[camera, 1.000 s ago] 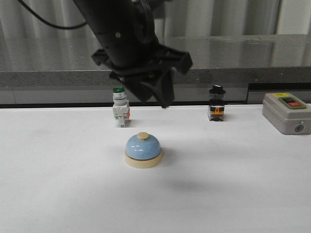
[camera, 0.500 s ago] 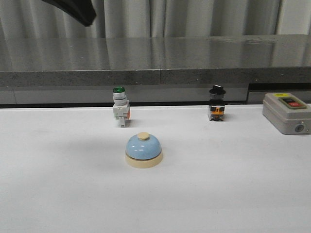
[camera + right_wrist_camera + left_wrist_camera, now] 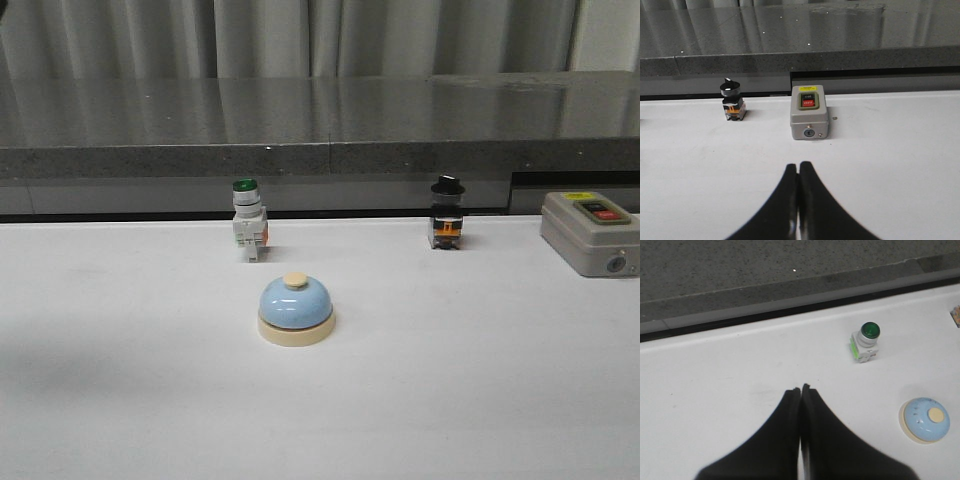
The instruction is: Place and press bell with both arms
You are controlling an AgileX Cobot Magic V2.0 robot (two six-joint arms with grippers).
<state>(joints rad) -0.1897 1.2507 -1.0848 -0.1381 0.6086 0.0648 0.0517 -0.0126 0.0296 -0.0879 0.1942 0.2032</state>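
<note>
Bell (image 3: pixel 295 309) sits upright on the white bench (image 3: pixel 120 400), about mid-width and a little back from the near edge, cream button on top, nothing touching it. One second ago my left arm hung right over it in the front view; half a second ago only a corner showed at top left; now the front view has no arm in it. I judge placing is done and the left arm has pulled off toward the left edge. Left gripper (image 3: pixel 800 390): fingers pressed together, holding nothing, bell off to one side in its wrist view. Right gripper (image 3: pixel 798 166): also pressed together, empty, over the right part of the bench. Pressing, by my reading, falls to it next. Around: green-capped switch (image 3: pixel 248 220) behind the bell near the back edge, black-knobbed switch (image 3: pixel 446 213) further right, grey box (image 3: pixel 590 233) by the right edge. Nothing blocks the bell.
</note>
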